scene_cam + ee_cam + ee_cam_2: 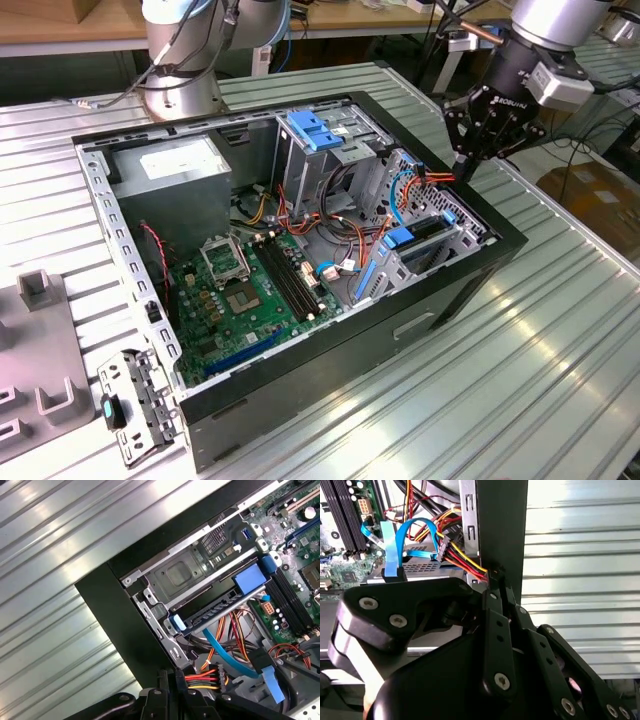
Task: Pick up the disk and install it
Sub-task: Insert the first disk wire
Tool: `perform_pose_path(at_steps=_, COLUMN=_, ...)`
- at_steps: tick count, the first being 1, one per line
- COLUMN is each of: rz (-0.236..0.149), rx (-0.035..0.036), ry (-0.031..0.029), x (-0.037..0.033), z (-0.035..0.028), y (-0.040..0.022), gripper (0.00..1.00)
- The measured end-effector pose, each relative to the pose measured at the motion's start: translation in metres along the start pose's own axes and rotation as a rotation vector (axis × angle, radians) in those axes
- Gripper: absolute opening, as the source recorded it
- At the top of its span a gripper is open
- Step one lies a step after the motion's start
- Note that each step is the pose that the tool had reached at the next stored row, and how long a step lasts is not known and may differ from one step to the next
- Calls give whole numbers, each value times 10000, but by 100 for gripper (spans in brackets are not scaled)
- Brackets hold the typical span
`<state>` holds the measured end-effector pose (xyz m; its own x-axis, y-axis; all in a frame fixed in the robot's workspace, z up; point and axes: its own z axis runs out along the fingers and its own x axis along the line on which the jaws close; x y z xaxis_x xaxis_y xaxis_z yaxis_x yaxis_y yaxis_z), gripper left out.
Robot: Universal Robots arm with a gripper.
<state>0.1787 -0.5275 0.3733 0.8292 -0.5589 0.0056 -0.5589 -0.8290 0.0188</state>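
The disk (424,229) is a dark slab in a blue carrier. It lies in the drive cage at the case's side toward the exterior view's right. In the first wrist view the disk (215,611) sits in its slot between two blue tabs. My gripper (463,170) hangs over the case's black rim beside that cage, with the fingers nearly closed, most likely on a bundle of wires. In the second wrist view the gripper (495,577) points at the rim by that bundle of red, yellow and orange wires (462,555). The gripper (172,677) stands just beside the wires' connector (205,677).
The open computer case (470,280) lies on a ribbed metal table. Inside are a green motherboard (240,285), a grey power-supply box (180,170) and a blue latch (315,130) on a metal cage. A grey fixture (40,340) and a loose metal panel (140,400) lie at the exterior view's left.
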Motion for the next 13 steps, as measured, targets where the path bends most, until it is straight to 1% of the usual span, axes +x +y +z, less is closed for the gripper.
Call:
perform_pose_path(at_steps=2, rz=395, rx=-1, ry=-8, x=-3, z=1, y=1, gripper=17)
perform_pose_path(at_steps=6, rz=478, rx=-2, ry=-10, x=-85, z=1, y=57, gripper=17)
perform_pose_path(at_steps=7, rz=590, rx=-2, ry=-12, x=-101, z=1, y=69, gripper=17)
perform_pose_path(at_steps=10, rz=1169, rx=-6, ry=-22, x=-104, z=1, y=69, gripper=17)
perform_pose_path(at_steps=13, rz=1602, rx=-9, ry=-30, x=-105, z=2, y=70, gripper=17)
